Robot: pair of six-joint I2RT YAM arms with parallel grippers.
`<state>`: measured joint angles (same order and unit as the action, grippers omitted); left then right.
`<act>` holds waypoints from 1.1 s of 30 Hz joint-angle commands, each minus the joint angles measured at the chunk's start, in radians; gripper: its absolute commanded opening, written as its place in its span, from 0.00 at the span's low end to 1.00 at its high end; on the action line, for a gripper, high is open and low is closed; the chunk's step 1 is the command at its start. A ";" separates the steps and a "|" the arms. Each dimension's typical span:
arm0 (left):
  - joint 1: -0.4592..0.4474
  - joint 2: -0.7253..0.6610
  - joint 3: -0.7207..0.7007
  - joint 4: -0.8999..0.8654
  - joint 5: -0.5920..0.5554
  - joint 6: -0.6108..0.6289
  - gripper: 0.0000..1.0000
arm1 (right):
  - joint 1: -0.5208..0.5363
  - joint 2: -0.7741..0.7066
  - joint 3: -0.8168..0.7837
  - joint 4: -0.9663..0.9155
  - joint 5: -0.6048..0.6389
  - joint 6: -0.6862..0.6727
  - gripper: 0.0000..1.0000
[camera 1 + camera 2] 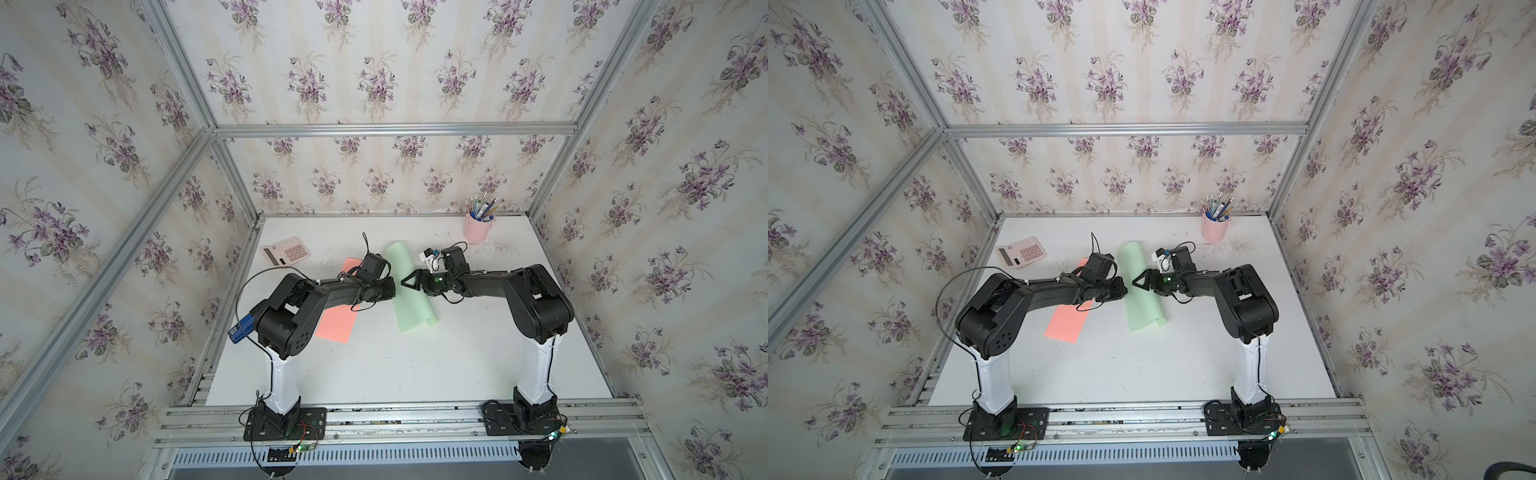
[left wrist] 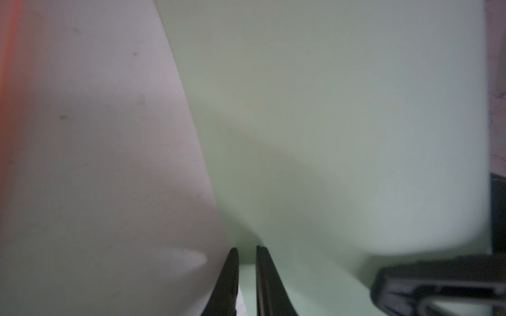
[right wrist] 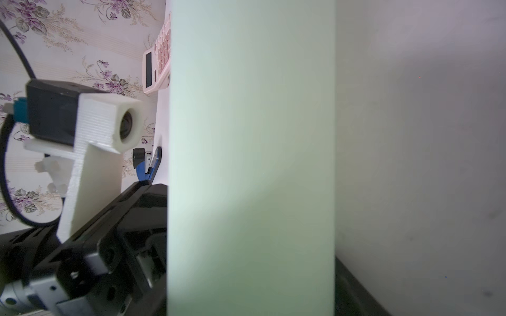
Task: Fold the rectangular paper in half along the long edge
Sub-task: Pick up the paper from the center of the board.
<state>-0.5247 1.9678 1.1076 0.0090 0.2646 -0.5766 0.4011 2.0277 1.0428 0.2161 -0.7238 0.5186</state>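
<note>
Green paper (image 1: 412, 316) looks light and floppy: left gripper (image 2: 247, 251) pinches its long side, right gripper (image 1: 409, 281) gapes wide just beside.

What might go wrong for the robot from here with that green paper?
1. The pale green sheet of paper is only curled over, not creased. If the left hand, which is pinching its edge, slips, the sheet would likely spring flat.
2. The right hand sits beside the curl. Pressing there unevenly might skew the edges, so the fold misses the halfway line.
3. The coral-pink paper sheet lies under the left arm and might get dragged.
</note>
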 commanded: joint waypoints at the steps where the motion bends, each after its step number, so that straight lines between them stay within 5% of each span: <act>1: -0.003 0.005 -0.011 -0.118 -0.008 0.001 0.17 | 0.005 0.020 -0.019 -0.196 0.069 0.015 0.60; 14: -0.002 -0.060 -0.045 -0.069 0.019 0.001 0.30 | 0.001 -0.001 -0.072 -0.030 -0.080 0.094 0.23; 25: 0.016 -0.261 -0.112 -0.019 0.076 0.017 0.41 | -0.019 -0.056 -0.134 0.202 -0.246 0.255 0.23; 33: 0.173 -0.526 -0.158 0.000 0.275 -0.033 0.44 | -0.022 -0.162 -0.177 0.584 -0.376 0.597 0.24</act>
<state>-0.3923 1.5021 0.9592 -0.0257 0.4305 -0.5777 0.3786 1.8969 0.8730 0.5652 -1.0256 0.9260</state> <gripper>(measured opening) 0.435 0.242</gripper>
